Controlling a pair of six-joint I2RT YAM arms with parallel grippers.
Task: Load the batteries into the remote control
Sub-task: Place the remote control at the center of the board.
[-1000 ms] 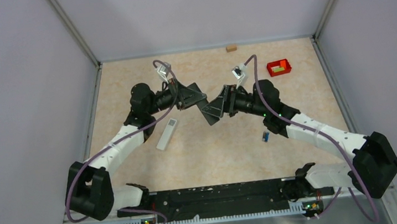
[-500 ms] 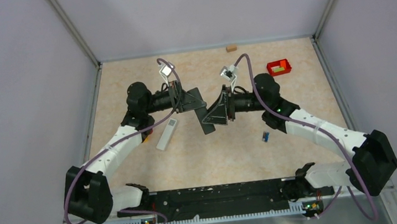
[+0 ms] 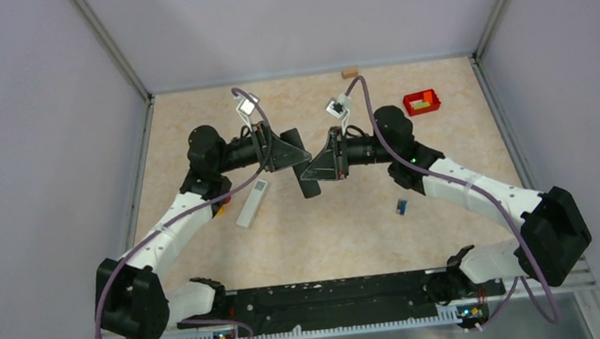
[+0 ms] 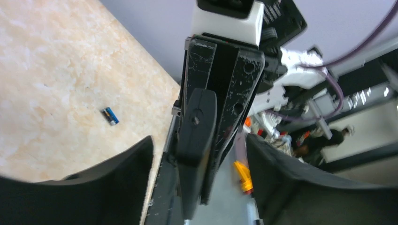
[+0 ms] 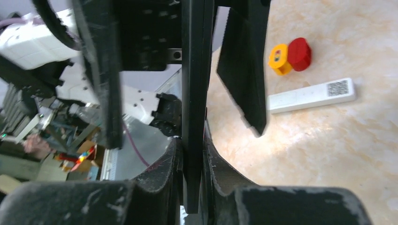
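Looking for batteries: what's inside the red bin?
The red bin shows a small yellow-green piece inside, too small to identify. Anything beneath that piece is hidden.

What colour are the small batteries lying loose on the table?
One blue, one dark. The batteries show best in the left wrist view.

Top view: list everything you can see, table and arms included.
black remote: one, black, off the table, between both pincers
white remote: one, white, lying by left arm
batteries: two, blue and dark, lying by right arm
tray: one, red, far right, small pieces inside
block: one, tan, far edge
round pieces: two, red and yellow, touching, near white remote
table: one, beige
left pincer: one, black, open around black remote
right pincer: one, black, shut on black remote
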